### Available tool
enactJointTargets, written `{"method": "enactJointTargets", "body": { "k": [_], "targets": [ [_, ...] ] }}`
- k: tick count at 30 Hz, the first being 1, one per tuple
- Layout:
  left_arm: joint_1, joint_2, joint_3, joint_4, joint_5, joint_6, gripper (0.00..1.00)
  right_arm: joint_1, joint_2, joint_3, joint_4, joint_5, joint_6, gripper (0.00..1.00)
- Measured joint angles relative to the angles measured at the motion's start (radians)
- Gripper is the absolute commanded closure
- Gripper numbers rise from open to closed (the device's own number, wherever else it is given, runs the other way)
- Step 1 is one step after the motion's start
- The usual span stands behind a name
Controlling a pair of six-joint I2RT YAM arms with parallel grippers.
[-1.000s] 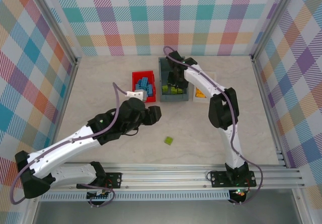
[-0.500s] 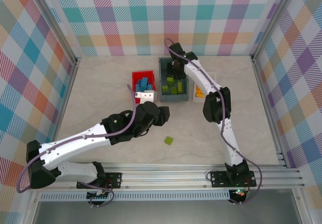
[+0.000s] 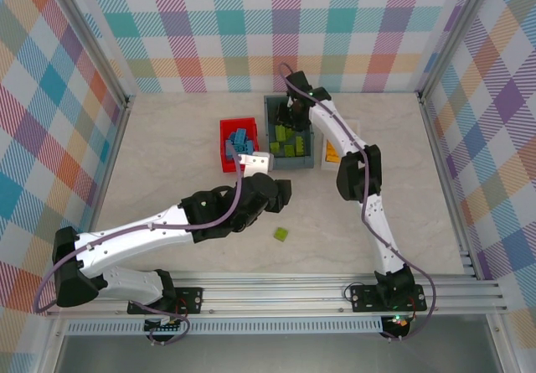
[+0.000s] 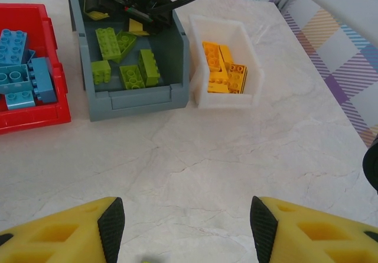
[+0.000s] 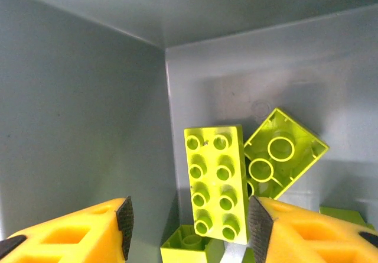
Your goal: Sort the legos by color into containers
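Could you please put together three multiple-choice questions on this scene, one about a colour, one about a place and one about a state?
1. What colour are the bricks in the red bin?
A) blue
B) orange
C) lime green

2. Where does the loose lime green brick lie?
A) in the red bin
B) alone on the table
C) stacked on another brick

3. How does the left hand stand?
A) shut on an orange brick
B) shut on a blue brick
C) open, with nothing between its fingers

Answers:
1 A: every brick seen in that bin is blue.
2 B: it sits by itself on the marble surface, apart from every bin.
3 C: its two fingers stand wide apart over bare table.
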State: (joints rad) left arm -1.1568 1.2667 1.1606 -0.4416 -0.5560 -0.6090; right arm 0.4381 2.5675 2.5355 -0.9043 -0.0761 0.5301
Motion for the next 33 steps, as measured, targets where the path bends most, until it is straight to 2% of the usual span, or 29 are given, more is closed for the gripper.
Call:
{"method": "enactJointTargets", "body": {
  "k": [7,13,17,20,24,26,29,33],
  "targets": [
    [-0.002,-0.001,0.0,-0.016,-0.017,-0.018,0.43,0.004,-0.252,-0.203,0.018,0.065,0.0,0.51],
    [-0.002,-0.001,-0.001,-0.092,-0.023,-0.085,0.46,0.036,-0.653,-0.6,0.094,0.14,0.008,0.47],
    [-0.008,-0.04,-0.055,-0.129,-0.039,-0.15,0.46,0.151,-0.893,-0.879,0.082,0.207,0.069,0.42],
    [-0.011,-0.135,-0.139,-0.146,-0.034,-0.169,0.46,0.319,-1.025,-1.121,0.058,0.233,0.188,0.39],
    [-0.014,-0.279,-0.211,-0.19,-0.008,-0.178,0.46,0.521,-1.05,-1.335,0.032,0.223,0.374,0.34],
    [-0.014,-0.353,-0.236,-0.227,-0.003,-0.189,0.46,0.578,-1.034,-1.388,0.033,0.208,0.448,0.3],
    [-0.014,-0.467,-0.277,-0.282,-0.003,-0.208,0.46,0.616,-0.976,-1.402,0.058,0.177,0.539,0.3],
    [-0.014,-0.581,-0.315,-0.352,-0.003,-0.231,0.47,0.617,-0.887,-1.404,0.138,0.143,0.613,0.3]
  ]
}}
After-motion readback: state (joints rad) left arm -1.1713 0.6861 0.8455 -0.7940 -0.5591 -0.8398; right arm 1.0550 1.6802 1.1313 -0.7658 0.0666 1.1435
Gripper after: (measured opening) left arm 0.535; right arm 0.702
